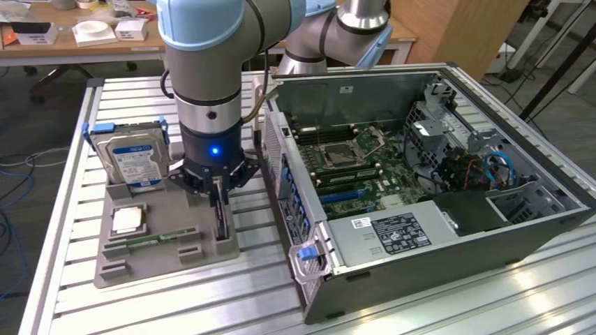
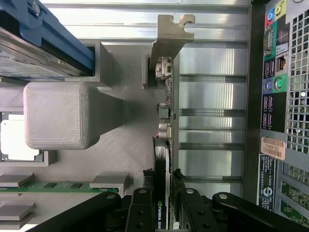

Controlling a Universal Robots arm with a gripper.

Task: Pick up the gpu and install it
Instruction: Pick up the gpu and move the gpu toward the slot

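Note:
The gpu point(image 1: 220, 222) stands on edge in a slot of the grey holder point(image 1: 149, 262), left of the open computer case point(image 1: 419, 181) in the exterior view. From the wrist, the gpu point(image 2: 163, 145) is a thin dark card with its silvery bracket point(image 2: 169, 41) at the far end. My gripper point(image 1: 218, 194) has come straight down over it. The black fingers point(image 2: 143, 193) press against both faces of the card, so my gripper point(image 2: 161, 183) is shut on it. The card still sits in its slot.
A hard drive point(image 1: 135, 157) with a blue-white label, a square processor point(image 1: 128, 220) and a green memory stick point(image 1: 153, 239) share the holder. The case's rear panel point(image 2: 280, 96) stands close beside the card. A grey post point(image 2: 58, 113) rises from the holder near the gripper.

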